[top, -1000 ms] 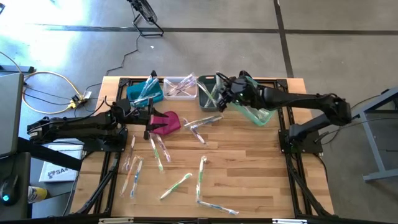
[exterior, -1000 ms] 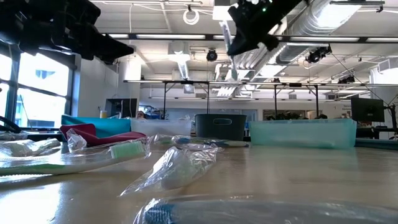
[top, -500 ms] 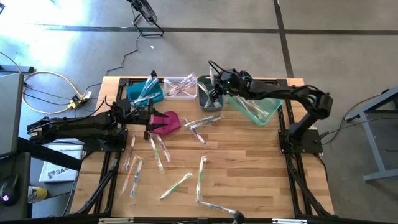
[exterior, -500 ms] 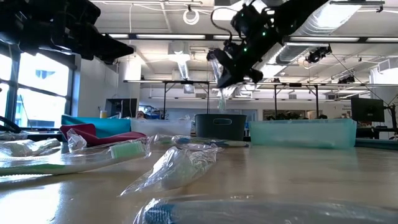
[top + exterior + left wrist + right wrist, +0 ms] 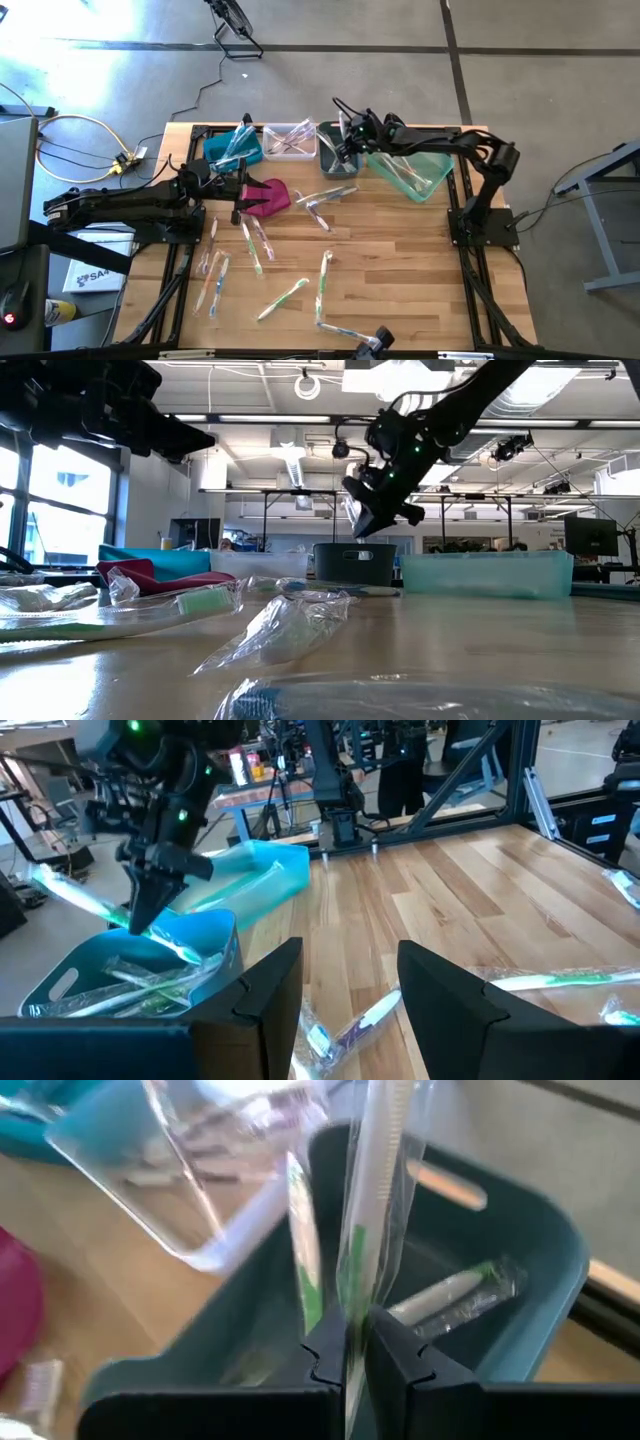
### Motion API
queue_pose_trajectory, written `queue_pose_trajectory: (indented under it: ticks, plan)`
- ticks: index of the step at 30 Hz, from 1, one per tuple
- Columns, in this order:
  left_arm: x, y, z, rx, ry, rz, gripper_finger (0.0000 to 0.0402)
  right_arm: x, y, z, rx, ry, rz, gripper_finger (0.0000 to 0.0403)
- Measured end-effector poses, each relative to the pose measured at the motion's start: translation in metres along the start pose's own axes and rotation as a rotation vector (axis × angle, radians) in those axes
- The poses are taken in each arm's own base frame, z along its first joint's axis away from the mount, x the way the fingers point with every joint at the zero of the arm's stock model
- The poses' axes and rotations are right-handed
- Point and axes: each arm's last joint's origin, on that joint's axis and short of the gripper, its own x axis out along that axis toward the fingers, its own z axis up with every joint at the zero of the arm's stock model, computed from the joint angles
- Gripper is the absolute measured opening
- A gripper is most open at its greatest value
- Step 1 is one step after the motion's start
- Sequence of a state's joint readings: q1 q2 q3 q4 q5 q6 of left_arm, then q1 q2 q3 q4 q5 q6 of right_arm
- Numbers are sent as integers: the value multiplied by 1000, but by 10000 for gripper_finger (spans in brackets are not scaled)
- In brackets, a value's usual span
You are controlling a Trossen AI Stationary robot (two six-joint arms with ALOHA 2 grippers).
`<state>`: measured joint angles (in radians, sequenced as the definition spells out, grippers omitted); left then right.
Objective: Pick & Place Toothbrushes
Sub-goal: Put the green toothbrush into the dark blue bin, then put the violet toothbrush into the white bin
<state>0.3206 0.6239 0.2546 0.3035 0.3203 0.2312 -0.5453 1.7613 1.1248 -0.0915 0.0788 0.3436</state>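
My right gripper hangs over the dark grey bin at the table's far side, shut on a wrapped toothbrush with a white and green handle. Another wrapped toothbrush lies in that bin. Several more toothbrushes lie loose on the wood, such as one near the middle and one toward the near edge. My left gripper stands open and level beside the magenta pouch, nothing between its fingers. My right gripper pinches the wrapped toothbrush between its two fingers on the green stretch of the handle. The fingers slant down from the table's right. The rest of the brush runs on ahead of the fingertips over the grey bin, lifted clear.
A blue bin, a clear bin and a teal bin stand in the same row as the grey one along the far edge, each with toothbrushes in it. Bare wood lies at the table's right half.
My right gripper has come down and a little toward the table's left, from above the gap between the teal and grey bins to low over the grey bin, tipping further downward. It stays shut, and the toothbrush has travelled with it.
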Motion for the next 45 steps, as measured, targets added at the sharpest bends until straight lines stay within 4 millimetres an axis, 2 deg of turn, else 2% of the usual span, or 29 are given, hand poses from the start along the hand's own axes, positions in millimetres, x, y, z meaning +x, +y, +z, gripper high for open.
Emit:
queue_pose_trajectory:
  ticks: [6, 21, 32, 37, 45]
  plan:
    - [0, 0, 0, 0, -1, -2, 159, 9, -3, -5, 6, 26, -6, 10]
    - [0, 0, 0, 0, 0, -2, 159, 9, -3, -6, 2, 38, -8, 10]
    - [0, 0, 0, 9, 0, 1, 159, 9, -3, -4, -3, 12, -9, 50]
    - [0, 0, 0, 3, 1, 1, 159, 9, -1, -4, -8, 11, -8, 80]
    - [0, 0, 0, 4, 0, 1, 159, 8, 3, -5, -21, -26, -91, 122]
